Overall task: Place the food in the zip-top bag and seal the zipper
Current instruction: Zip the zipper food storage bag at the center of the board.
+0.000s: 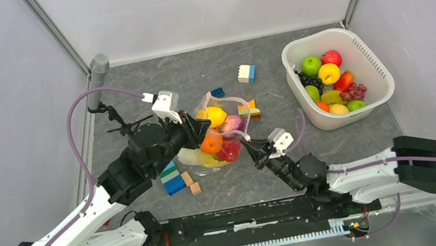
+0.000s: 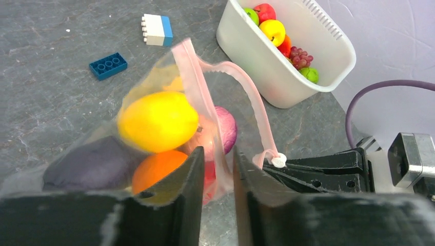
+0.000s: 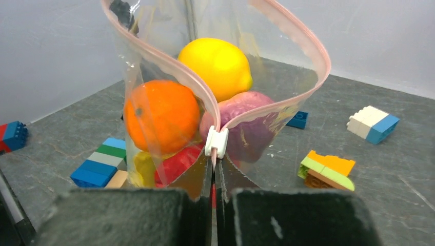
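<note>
The zip-top bag (image 1: 223,137) sits between pincers: left gripper (image 1: 201,129) is partly open near its 9 o'clock edge, right gripper (image 1: 251,147) clamps its 5 o'clock; zipper (image 2: 197,92) agape, food (image 3: 218,64) inside.

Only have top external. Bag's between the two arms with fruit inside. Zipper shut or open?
Observer: Open. In the right wrist view the zipper loops wide above the white slider.
Operator: Right pincer on the slider?
Observer: Just under it. The right pincer is shut on the zip-top bag edge directly below the white slider.
Operator: Left side?
Observer: The left wrist view shows the left pincer partly open at the bag's pink rim, with only a narrow gap between its fingers.
</note>
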### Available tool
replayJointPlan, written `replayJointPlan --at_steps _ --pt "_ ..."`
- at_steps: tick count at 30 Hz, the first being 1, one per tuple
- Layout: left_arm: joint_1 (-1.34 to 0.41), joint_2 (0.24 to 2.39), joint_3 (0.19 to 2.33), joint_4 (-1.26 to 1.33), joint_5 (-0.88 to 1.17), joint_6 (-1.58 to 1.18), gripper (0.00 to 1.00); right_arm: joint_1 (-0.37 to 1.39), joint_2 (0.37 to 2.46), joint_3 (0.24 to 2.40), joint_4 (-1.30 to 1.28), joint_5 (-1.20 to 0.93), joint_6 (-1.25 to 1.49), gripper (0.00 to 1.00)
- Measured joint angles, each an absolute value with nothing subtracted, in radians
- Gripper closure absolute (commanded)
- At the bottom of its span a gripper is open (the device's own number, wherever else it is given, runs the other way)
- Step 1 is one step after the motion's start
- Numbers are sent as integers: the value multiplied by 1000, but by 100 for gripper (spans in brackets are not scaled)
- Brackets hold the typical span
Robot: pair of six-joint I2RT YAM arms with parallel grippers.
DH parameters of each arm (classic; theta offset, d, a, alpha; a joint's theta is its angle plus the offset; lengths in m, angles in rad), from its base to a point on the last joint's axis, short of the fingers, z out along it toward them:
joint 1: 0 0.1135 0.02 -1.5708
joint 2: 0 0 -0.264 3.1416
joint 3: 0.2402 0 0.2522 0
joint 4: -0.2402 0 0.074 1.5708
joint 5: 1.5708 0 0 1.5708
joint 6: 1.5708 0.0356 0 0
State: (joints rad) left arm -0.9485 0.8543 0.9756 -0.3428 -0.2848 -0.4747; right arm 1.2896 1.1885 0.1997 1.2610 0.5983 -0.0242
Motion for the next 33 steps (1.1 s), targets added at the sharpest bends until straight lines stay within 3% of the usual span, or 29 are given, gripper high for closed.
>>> replayJointPlan --at_steps 2,7,15,27,33 --pt "-948 851 987 -362 -293 -464 32 1269 1114 213 1150 574 -35 100" --pt "-948 850 1087 -422 -315 -394 14 1184 920 313 826 443 -75 100" --pt "-948 836 1219 -436 -327 -316 7 1043 831 591 399 181 -165 100" --pt "-944 777 1222 -496 -340 -245 6 979 1053 1057 -110 -224 -356 100" --pt "-944 738 1242 -499 -313 -168 6 978 1076 1130 -268 -319 -440 100"
